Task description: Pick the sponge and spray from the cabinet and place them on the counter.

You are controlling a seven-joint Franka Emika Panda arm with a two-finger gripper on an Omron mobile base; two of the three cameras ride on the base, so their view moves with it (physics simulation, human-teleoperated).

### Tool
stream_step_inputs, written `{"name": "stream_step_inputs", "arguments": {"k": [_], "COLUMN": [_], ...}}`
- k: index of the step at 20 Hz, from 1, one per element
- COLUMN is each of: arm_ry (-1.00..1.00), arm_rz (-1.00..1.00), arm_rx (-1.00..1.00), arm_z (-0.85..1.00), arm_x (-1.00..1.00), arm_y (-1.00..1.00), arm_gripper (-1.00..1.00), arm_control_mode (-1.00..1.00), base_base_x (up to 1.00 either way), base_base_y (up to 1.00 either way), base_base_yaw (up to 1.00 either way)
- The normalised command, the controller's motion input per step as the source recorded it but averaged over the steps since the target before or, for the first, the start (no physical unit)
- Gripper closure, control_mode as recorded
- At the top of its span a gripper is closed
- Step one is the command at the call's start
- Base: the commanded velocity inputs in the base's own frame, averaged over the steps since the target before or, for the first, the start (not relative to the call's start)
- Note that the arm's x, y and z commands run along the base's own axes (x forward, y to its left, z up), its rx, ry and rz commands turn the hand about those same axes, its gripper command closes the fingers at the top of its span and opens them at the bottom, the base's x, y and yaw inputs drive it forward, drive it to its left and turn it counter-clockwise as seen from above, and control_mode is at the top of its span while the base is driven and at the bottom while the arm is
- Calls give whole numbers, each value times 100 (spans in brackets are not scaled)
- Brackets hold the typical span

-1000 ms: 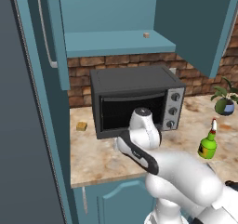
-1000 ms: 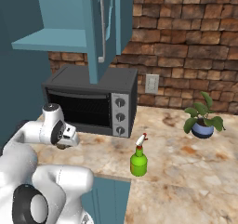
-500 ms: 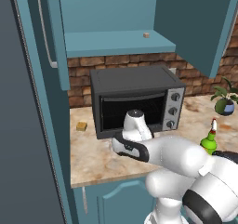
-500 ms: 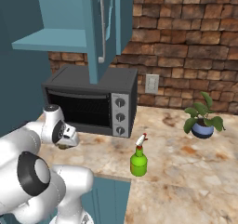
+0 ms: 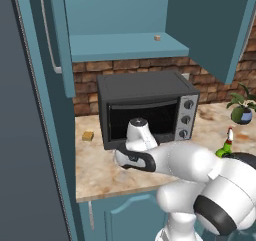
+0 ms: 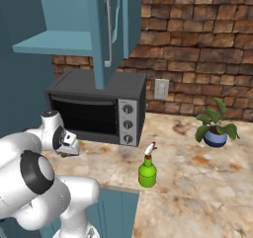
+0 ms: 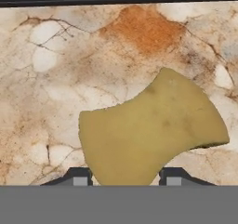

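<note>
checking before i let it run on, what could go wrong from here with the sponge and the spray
1. In the hand view the sponge sits skewed between the fingertips, low over the counter; a poor release could drag or flip it.
2. The gripper works close in front of the microwave; lifting away could clip its door.
3. The spray stands near the counter's front edge, so a wide swing of the arm could topple it.

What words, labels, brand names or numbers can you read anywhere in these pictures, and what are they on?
None can be read.
Microwave knob panel: three dials, no legible markings.
Spray bottle: plain green, no label visible.
Wall outlet: blank plate.
Sponge, plant pot, cabinet, counter: no text.
</note>
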Motion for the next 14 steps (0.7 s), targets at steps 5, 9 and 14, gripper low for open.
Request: {"name": "stream_step_inputs", "arguments": {"k": [5, 9, 14], "arm_ry": [0, 0, 0], "arm_rz": [0, 0, 0], "arm_rx": [0, 0, 0], "arm_z": [0, 20, 52], "arm_x": [-20, -11, -9], "arm_y": [-37, -15, -16], "arm_gripper": [-100, -100, -100], "arm_control_mode": [-100, -100, -100], "base_base_x": [0, 0, 0], "base_base_y": [0, 0, 0], "base_base_yaw": [0, 0, 0]}}
